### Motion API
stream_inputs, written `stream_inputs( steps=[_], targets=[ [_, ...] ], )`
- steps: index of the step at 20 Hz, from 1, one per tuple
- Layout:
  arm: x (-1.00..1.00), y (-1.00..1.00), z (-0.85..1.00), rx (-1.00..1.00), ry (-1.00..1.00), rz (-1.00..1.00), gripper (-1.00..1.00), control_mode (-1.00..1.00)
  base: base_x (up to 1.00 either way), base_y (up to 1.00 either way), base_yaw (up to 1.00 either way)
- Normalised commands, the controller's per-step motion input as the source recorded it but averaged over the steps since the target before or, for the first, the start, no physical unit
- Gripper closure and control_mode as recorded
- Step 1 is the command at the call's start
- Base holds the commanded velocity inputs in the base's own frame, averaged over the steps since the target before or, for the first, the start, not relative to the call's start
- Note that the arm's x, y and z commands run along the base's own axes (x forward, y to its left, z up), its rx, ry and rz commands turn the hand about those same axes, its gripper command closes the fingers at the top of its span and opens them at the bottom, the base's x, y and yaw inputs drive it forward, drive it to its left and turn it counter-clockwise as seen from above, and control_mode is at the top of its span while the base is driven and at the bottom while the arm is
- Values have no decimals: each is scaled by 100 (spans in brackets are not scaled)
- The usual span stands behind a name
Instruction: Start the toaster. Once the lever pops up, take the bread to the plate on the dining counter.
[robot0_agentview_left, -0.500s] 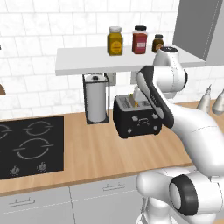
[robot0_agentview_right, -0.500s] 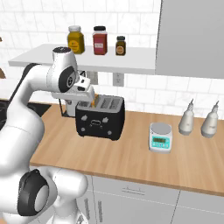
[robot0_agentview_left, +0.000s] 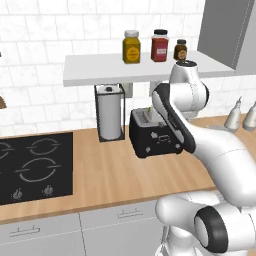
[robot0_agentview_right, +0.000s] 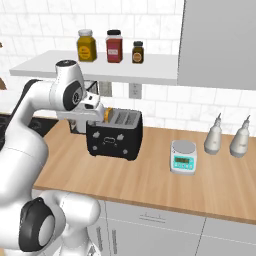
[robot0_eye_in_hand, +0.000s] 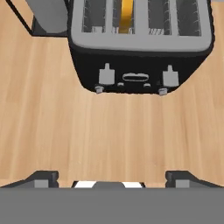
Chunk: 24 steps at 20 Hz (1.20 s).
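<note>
Hand view, near first: gripper (robot0_eye_in_hand: 111, 177) hangs over bare wood counter (robot0_eye_in_hand: 52, 131), fingers spread wide, nothing between them. Just beyond sits the toaster (robot0_eye_in_hand: 140, 52), front face toward the camera, two pale lever tabs on it; left lever (robot0_eye_in_hand: 106, 74) and a matching one to its right, both high on the face by the look of it, small round buttons along the bottom edge. Bread (robot0_eye_in_hand: 126, 15) stands on edge in a slot, orange-tan top showing; it sits down in the slot, can't tell how deep.

Handling guess: toaster is a stiff black box, smooth rounded plastic or metal shell, grey slotted top, probably heavy enough to stay put under a downward push. Lever is a tiny stiff tab, press from above with one fingertip or a shut jaw, easy to slip off. Bread looks light, rigid-ish, crumbly; pinch the flat faces near the top edge, gently.

Left base view: paper towel stand (robot0_agentview_left: 110, 112) upright just left of the toaster, black hob (robot0_agentview_left: 30, 165) further left. Right base view: kitchen scale (robot0_agentview_right: 183, 156) to the toaster's right, two pale bottles (robot0_agentview_right: 227, 136) past it. Far back, a white shelf (robot0_agentview_right: 100, 67) with three jars (robot0_agentview_right: 112, 46) against the white tile wall.
</note>
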Motion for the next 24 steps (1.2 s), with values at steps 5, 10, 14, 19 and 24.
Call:
stream_inputs(
  steps=[5,10,14,19,24],
  targets=[
    [6,26,-28,0,0,-2,-100,-100,0,0,0],
    [8,17,-17,0,-1,0,-100,-100,0,0,0],
    [22,6,-27,0,-4,-1,-100,-100,0,0,0],
    [7,0,-31,0,-6,0,-100,-100,0,0,0],
    [21,0,-40,1,-15,0,-100,-100,0,0,0]
  ],
)
